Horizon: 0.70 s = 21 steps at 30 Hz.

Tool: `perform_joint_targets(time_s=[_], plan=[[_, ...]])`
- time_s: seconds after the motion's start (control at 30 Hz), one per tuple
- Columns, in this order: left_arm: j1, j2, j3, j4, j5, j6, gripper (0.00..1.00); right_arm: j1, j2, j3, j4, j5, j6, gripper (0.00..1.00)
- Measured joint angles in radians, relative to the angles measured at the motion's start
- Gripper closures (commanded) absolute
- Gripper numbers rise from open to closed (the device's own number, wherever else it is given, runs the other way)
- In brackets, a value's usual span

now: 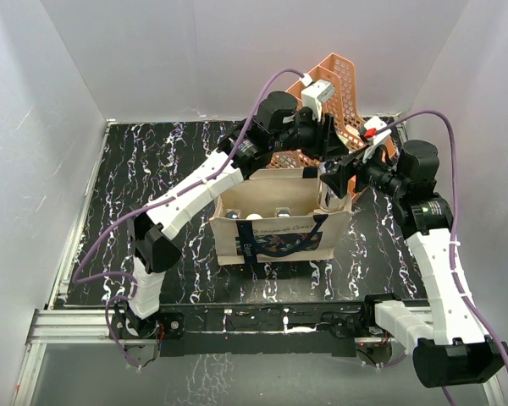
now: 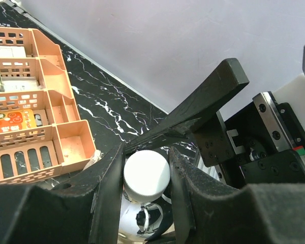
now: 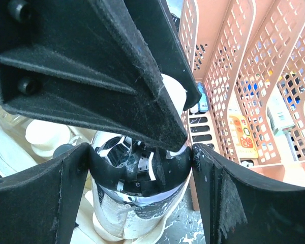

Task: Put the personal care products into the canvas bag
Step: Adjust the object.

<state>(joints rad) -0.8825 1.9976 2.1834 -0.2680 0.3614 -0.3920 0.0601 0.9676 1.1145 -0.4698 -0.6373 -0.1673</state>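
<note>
Bottle (image 2: 145, 177), white-capped, clamped in left claw (image 2: 146, 165)

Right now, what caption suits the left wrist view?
Left gripper clamps a white-capped silver bottle; peach organizer at left.

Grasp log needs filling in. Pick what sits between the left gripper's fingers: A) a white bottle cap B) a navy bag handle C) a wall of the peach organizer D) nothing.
A: in the left wrist view, the left gripper has its fingers pressed either side of the white cap on a silver bottle.
</note>
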Motion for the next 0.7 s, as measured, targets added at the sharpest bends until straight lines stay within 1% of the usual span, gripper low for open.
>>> perform_joint_targets(time_s=[0.23,0.4,0.57,0.7], plan=[[0.008,-0.031,-0.058,0.035,0.036,-0.021,1.0,0.007,-0.026,0.0,-0.032,0.019,-0.043,0.25],[0.016,-0.045,-0.09,0.056,0.055,-0.016,1.0,0.01,-0.029,-0.011,-0.021,0.017,-0.052,0.27],[0.023,-0.055,-0.123,0.085,0.08,0.018,1.0,0.01,-0.03,-0.017,-0.019,0.015,-0.053,0.28],[0.023,-0.068,-0.143,0.088,0.093,0.072,1.0,0.01,-0.031,-0.02,-0.02,-0.004,-0.053,0.28]])
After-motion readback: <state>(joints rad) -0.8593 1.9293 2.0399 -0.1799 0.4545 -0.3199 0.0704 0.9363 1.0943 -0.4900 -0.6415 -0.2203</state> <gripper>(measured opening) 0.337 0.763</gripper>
